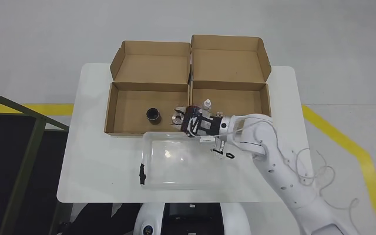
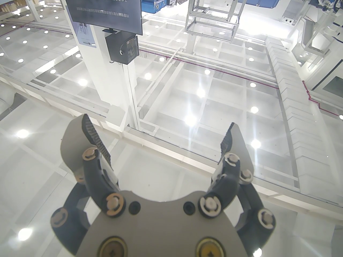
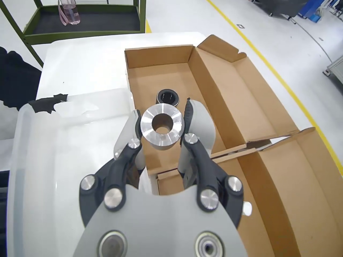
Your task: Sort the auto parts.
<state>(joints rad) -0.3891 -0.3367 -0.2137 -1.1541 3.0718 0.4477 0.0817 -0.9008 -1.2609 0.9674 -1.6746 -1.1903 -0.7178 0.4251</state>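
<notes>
Right wrist view: right gripper [image 3: 162,115] clamps steel ring [image 3: 174,129] by its outer wall, over near corner of cardboard box [image 3: 158,56]; probably heavy, rigid, slick.

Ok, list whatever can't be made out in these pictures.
Top view: the white parts in a cardboard box are too small to identify.
Right wrist view: the black cylinder is partly hidden behind the metal ring held by the right gripper.
Left wrist view: the open left gripper faces the ceiling; where it hangs is unclear.
</notes>
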